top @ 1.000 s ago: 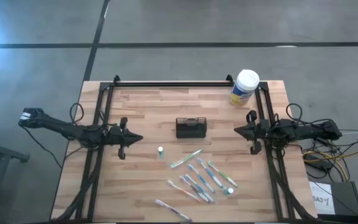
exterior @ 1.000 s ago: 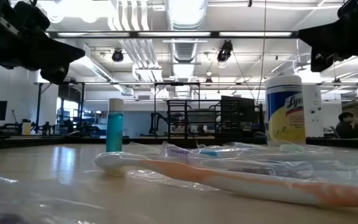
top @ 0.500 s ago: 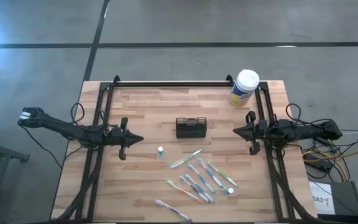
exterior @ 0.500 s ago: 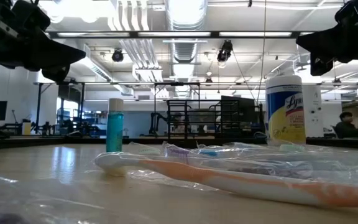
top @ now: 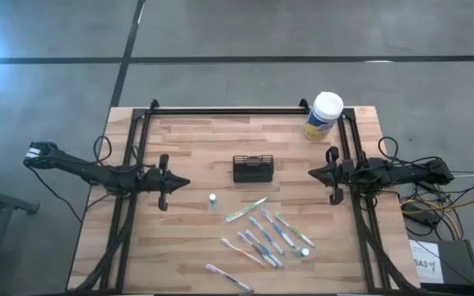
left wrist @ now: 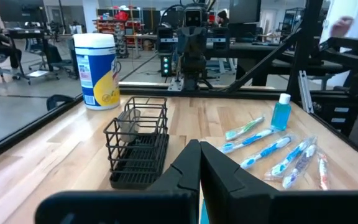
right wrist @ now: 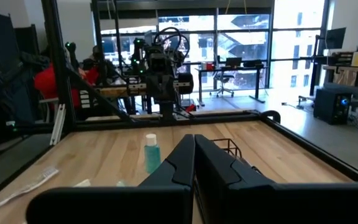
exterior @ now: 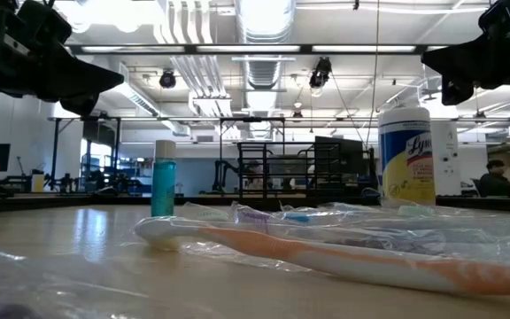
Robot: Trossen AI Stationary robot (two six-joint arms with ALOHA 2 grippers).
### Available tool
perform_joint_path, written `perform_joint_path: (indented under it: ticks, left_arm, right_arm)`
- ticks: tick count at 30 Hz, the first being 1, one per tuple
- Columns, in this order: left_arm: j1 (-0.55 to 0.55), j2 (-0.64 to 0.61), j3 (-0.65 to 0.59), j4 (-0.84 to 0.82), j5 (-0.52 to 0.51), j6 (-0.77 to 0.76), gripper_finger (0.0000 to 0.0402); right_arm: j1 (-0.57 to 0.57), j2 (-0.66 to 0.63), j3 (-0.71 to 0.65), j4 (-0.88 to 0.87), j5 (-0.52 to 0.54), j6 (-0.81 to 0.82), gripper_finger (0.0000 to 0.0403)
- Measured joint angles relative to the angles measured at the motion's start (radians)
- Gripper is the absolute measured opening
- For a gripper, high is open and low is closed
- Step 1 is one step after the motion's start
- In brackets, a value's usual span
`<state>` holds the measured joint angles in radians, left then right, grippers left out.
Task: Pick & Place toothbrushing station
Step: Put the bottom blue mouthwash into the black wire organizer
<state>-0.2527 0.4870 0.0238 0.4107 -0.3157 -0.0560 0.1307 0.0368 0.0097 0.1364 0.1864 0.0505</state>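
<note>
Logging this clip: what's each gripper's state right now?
Left gripper: closed, holding nothing.
Right gripper: closed, holding nothing.

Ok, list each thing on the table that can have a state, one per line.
Left tool: shut, empty, at the table's left edge.
Right tool: shut, empty, at the right edge.
Black mesh caddy: upright, empty, mid-table.
Wipes canister: upright, lid on.
Small blue bottle: upright, capped.
Toothbrushes: wrapped, lying flat.
</note>
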Motion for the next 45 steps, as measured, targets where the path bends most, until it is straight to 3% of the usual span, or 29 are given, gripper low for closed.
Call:
perform_joint_path:
  ticks: [31, 38, 45]
  left_arm:
    - [0.000, 0.000, -0.014, -0.015, 0.000, -0.123, 0.0007]
    - [0.000, 0.000, -0.015, -0.018, 0.000, -0.119, 0.0007]
    - [0.000, 0.000, -0.015, -0.018, -0.001, -0.123, 0.0007]
  right_arm:
    - [0.000, -0.001, 0.000, -0.011, 0.000, 0.003, 0.0008]
    - [0.000, -0.001, 0.000, 0.122, -0.001, -0.016, 0.0008]
    - [0.000, 0.073, 0.140, 0.015, -0.001, -0.025, 0.0008]
